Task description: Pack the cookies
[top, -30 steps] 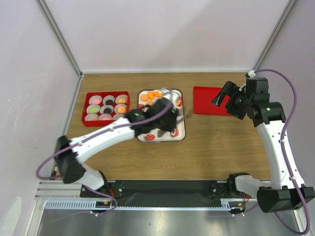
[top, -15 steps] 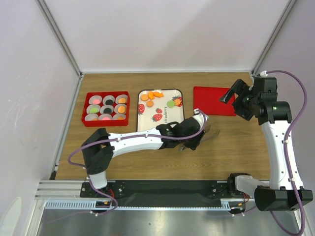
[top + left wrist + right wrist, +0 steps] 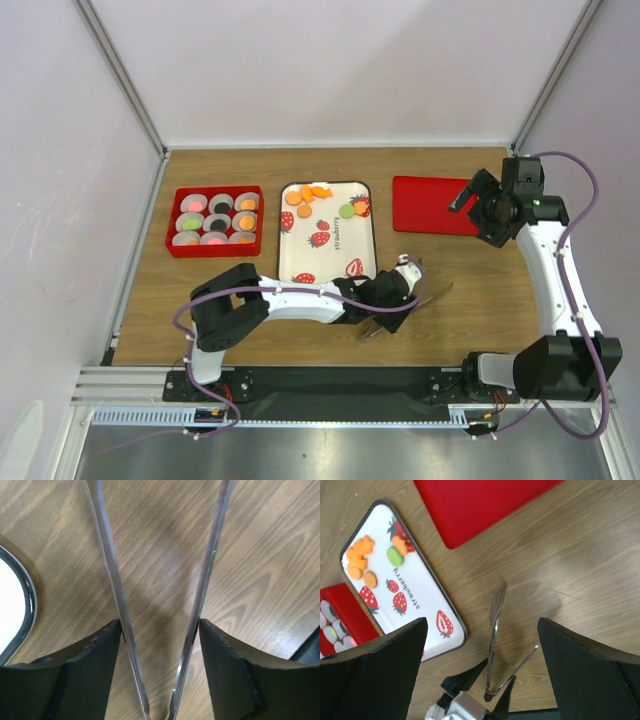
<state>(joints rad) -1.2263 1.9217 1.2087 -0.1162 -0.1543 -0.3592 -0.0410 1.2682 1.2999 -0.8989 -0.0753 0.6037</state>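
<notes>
Several orange cookies (image 3: 305, 196) and a green one (image 3: 346, 210) lie at the far end of the strawberry-print tray (image 3: 335, 235); the right wrist view shows the orange cookies (image 3: 359, 556) too. More cookies sit in the cups of the red box (image 3: 172, 245). My left gripper (image 3: 402, 293) is low over bare wood just right of the tray's near corner, opening with metal tongs (image 3: 432, 282) between its fingers. The tongs' arms (image 3: 112, 575) are spread apart with nothing between them. My right gripper (image 3: 465, 197) hangs open and empty at the red lid's right edge.
A flat red lid (image 3: 430, 205) lies right of the tray. Bare wood stretches from the tray's right side to the table's right edge. Pale walls stand along the left, back and right of the table.
My left arm swung from over the tray to the right and nearer, onto bare wood, and the tongs' arms spread wider. The right gripper turned and pulled back a little.
</notes>
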